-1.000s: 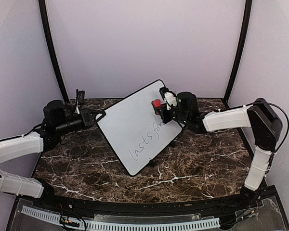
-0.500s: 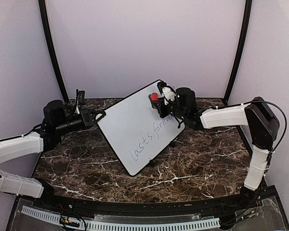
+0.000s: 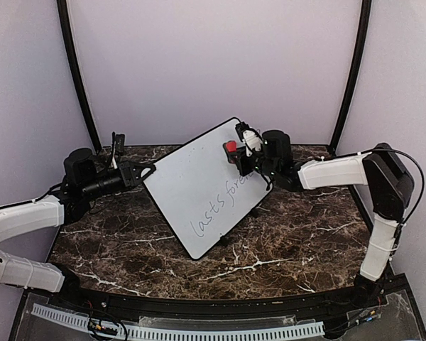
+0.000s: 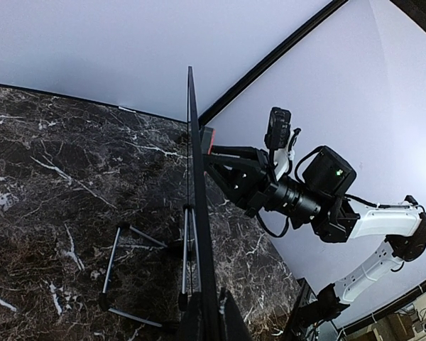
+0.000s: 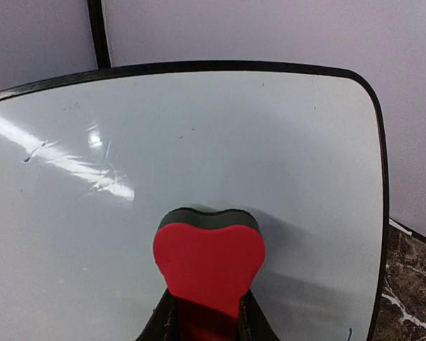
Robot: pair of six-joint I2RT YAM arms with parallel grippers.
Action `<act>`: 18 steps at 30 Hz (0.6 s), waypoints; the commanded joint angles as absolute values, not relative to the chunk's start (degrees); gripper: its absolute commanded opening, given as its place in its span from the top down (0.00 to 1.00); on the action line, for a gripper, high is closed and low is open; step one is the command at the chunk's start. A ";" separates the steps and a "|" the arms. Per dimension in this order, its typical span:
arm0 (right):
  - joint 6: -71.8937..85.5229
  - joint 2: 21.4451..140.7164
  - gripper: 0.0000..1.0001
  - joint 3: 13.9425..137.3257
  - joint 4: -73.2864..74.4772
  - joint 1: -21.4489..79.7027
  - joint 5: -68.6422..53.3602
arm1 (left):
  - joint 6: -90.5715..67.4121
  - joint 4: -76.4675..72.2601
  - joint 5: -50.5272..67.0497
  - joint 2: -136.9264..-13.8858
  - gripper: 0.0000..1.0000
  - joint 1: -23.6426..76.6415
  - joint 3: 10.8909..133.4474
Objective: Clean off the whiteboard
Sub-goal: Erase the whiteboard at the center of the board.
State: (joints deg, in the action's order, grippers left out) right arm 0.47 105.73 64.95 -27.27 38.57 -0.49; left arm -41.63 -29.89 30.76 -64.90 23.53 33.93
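Marble table (image 3: 284, 241), lilac walls (image 3: 213, 64) behind. Whiteboard (image 3: 192, 192) propped tilted on stand (image 4: 121, 270) at table centre. Left edge clamped in shut left gripper (image 3: 145, 172), probably to be steadied against wiping pressure. Red eraser (image 3: 231, 148) pinched in narrow right gripper (image 3: 237, 158), pad pressed to board's far-right corner. Writing (image 3: 220, 206) unerased, nearer, along right edge.

Dark, white-veined marble worktop (image 3: 284, 241). On it the whiteboard (image 3: 192, 192) stands tilted on thin metal legs (image 4: 184, 249), between the left end effector (image 3: 148, 172) and the right end effector (image 3: 234, 153).
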 commanded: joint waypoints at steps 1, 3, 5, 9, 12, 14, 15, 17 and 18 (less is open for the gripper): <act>-0.26 109.21 0.82 72.95 -23.91 38.02 -1.79 | -41.40 -40.52 37.08 -62.13 1.00 24.52 34.48; -1.03 109.95 0.82 74.94 -23.16 37.98 -1.64 | -41.30 -40.45 37.03 -62.14 1.00 24.52 34.53; -1.14 110.21 0.82 75.34 -22.85 37.82 -1.75 | -41.23 -40.37 36.94 -62.00 1.00 24.52 34.54; -0.94 109.26 0.82 70.87 -24.14 37.68 -1.80 | -40.98 -40.16 36.92 -61.88 1.00 24.52 34.63; -0.52 107.61 0.82 65.32 -26.19 37.64 -1.98 | -41.10 -40.17 36.94 -61.94 1.00 24.52 34.63; -0.16 106.55 0.82 62.06 -27.74 37.63 -1.54 | -41.24 -40.22 37.04 -62.03 1.00 24.52 34.63; -0.17 106.22 0.82 60.89 -28.16 37.56 -1.30 | -41.27 -40.36 37.11 -62.15 1.00 24.52 34.63; -0.02 105.87 0.82 59.67 -28.68 37.34 -1.15 | -41.53 -40.65 37.23 -62.48 1.00 24.52 34.63; 0.00 105.83 0.82 59.52 -28.81 37.16 -1.14 | -41.67 -40.72 37.37 -62.57 1.00 24.52 34.63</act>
State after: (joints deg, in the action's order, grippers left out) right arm -0.23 105.80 62.30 -29.74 37.63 -1.39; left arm -41.95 -29.98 30.59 -64.90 23.51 33.78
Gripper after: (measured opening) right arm 0.203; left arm 0.042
